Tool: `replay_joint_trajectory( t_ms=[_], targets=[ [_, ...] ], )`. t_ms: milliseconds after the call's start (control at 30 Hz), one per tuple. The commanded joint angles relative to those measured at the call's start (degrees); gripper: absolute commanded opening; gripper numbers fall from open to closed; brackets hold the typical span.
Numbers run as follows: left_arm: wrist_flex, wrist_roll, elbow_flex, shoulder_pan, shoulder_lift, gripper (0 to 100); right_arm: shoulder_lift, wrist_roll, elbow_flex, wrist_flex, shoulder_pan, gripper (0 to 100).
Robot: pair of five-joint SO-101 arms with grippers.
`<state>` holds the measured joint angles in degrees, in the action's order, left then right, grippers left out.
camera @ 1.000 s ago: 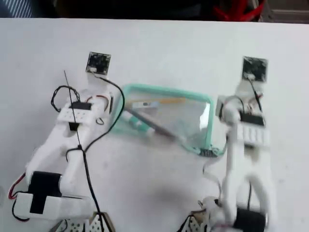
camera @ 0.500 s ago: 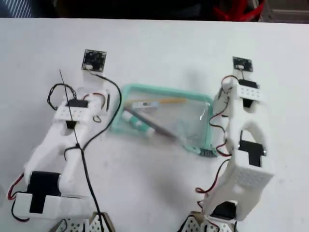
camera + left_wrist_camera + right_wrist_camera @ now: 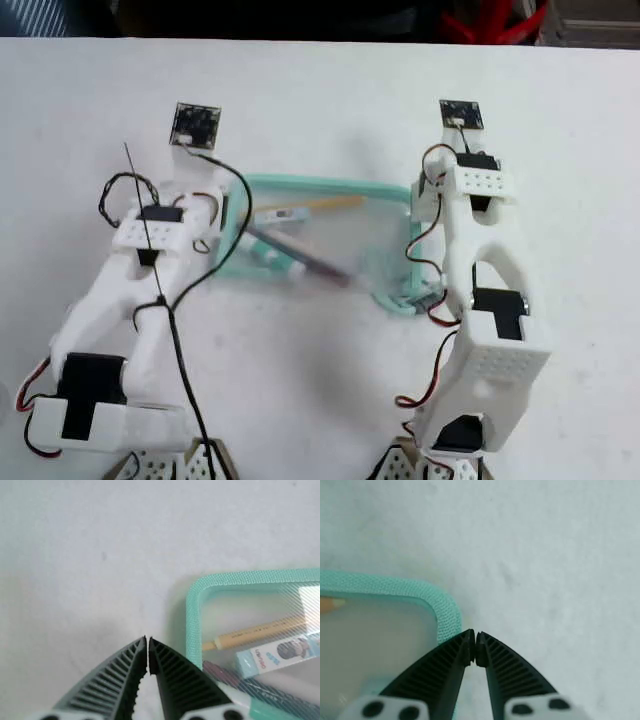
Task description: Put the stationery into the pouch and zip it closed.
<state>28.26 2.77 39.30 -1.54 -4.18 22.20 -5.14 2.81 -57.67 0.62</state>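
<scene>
A clear pouch with teal trim lies flat on the white table between the two arms. Inside it I see a yellow pencil, a white eraser and a dark pen. My left gripper is shut with nothing in it, its tips just off the pouch's rounded teal corner. My right gripper is shut and empty too, right beside the pouch's other far corner. In the high view the left arm stands at the pouch's left end and the right arm at its right end.
Bare white table stretches beyond the pouch to the dark far edge. Black and red cables trail from the left arm beside the pouch. Both arm bases sit at the near edge.
The right arm has swung forward and left, ending at the pouch's far right corner. The pouch has shifted slightly. The left arm has barely moved.
</scene>
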Motion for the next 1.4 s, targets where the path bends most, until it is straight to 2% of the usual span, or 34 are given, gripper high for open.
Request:
replay_joint_trajectory(
  t_ms=[0,200,367,500,600,733,900,1167,1367],
  targets=[
    [0.0,0.62,-2.64,-0.57,-0.31,3,-0.31,-0.53,-2.11,1.19,3.03,1.7],
    [0.35,-0.18,-3.43,-0.13,-0.75,3,-5.76,0.0,-2.37,-1.19,-2.59,1.7],
    [5.1,-7.91,-8.0,-2.77,-0.84,3,-13.85,-0.53,-1.41,-2.42,-3.56,1.7],
    [13.19,-10.81,-18.02,-9.63,-0.84,3,-18.95,-0.53,-1.76,-2.42,-1.63,1.8],
    [20.31,-11.43,-26.9,-11.65,-0.84,3,-24.66,0.0,-1.76,-3.65,0.13,1.8],
    [36.92,-4.84,-41.85,-11.74,-1.27,2,-36.44,0.0,-1.76,-10.77,3.74,1.8],
    [56.7,-4.31,-57.05,-11.82,-6.11,2,-52.79,0.0,-1.41,-18.24,8.48,1.8],
    [69.63,-3.78,-58.64,-11.82,-19.47,2,-70.99,0.0,-1.32,-22.81,13.23,1.8],
    [72.35,-3.78,-53.27,-11.65,-36.7,2,-82.24,0.0,5.01,-24.13,13.49,1.8]
  ],
)
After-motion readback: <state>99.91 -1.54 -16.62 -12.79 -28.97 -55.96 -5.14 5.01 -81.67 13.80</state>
